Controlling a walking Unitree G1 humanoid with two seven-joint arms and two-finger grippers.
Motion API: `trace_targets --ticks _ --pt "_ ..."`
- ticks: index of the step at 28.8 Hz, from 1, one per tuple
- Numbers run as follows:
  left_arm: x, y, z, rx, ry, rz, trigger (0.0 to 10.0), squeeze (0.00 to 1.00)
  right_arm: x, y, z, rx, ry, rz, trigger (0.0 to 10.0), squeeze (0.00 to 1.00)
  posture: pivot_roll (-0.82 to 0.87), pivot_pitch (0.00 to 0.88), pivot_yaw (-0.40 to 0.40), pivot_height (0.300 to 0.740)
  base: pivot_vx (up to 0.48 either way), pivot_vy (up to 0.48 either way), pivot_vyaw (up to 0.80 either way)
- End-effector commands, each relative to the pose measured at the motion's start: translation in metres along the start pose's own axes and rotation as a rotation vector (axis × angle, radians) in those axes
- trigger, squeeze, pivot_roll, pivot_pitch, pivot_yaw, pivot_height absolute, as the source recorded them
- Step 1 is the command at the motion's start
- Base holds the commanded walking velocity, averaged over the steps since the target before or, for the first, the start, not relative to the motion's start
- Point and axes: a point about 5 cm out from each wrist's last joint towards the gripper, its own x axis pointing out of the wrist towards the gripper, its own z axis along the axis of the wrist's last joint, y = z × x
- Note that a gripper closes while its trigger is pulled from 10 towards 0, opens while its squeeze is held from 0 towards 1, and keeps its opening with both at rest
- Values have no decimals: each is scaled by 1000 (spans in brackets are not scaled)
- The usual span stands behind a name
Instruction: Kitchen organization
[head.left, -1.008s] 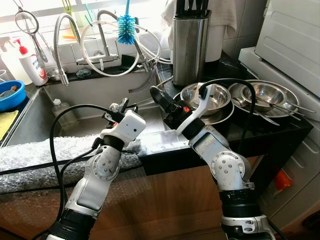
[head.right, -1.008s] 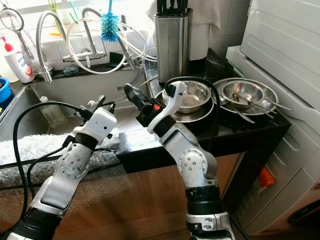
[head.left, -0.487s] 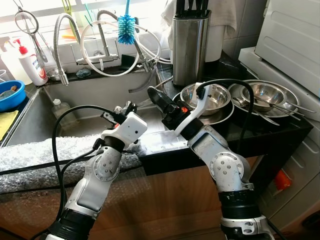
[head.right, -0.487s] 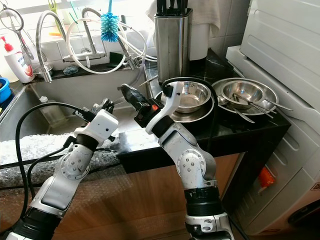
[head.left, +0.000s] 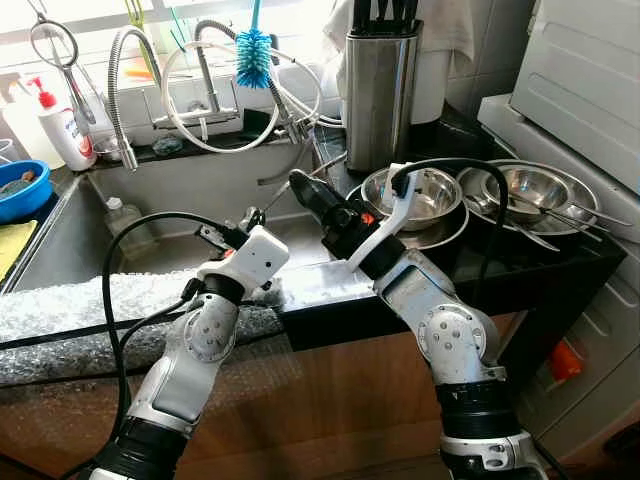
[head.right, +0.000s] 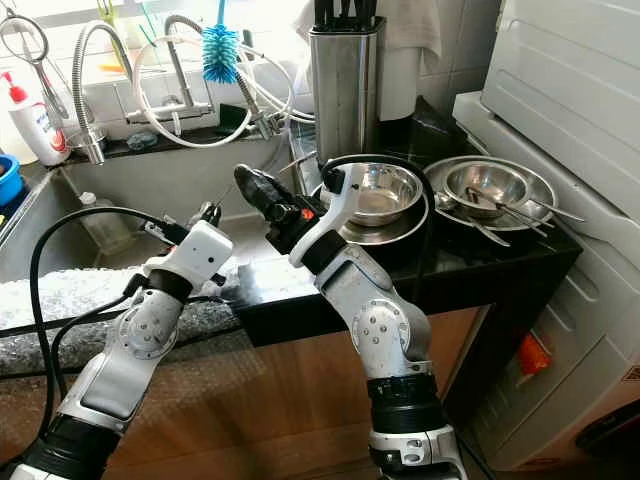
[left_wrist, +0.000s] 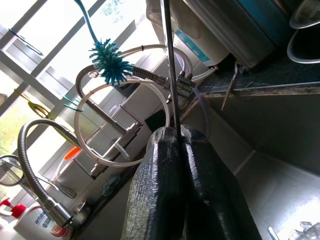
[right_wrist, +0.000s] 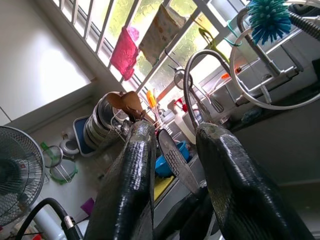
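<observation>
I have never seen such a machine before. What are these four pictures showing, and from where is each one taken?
This is a humanoid robot standing at a kitchen sink. The two wide pictures come from cameras in its head, looking down at its own silver arms. The other two come from a camera on each wrist, looking along that gripper's black fingers. The left gripper is shut on a thin metal rod, probably a utensil handle. The right gripper is open, holding nothing, raised above the black counter. On that counter stand steel bowls and a knife block. A blue bottle brush hangs by the tap.
</observation>
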Motion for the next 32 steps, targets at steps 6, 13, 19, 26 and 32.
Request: trace_targets --ticks 6,13,19,26,32 --pt "4 8 -2 -7 11 34 0 0 2 11 16 -46 -79 44 10000 0 20 0 88 740 0 0 0" --pt "2 7 -8 -47 43 58 0 0 1 26 32 -126 -144 102 10000 0 20 0 88 740 0 0 0" --pt "-1 17 -18 -130 98 161 824 0 -5 26 51 -295 -210 1 10000 0 18 0 88 740 0 0 0" --pt "-3 25 -24 -150 119 247 10000 0 -10 30 70 -554 -268 -117 10000 0 12 0 89 740 0 0 0" --pt "-9 28 -37 -296 193 335 10000 0 -37 2 77 -626 -335 -386 10000 0 11 0 87 740 0 0 0"
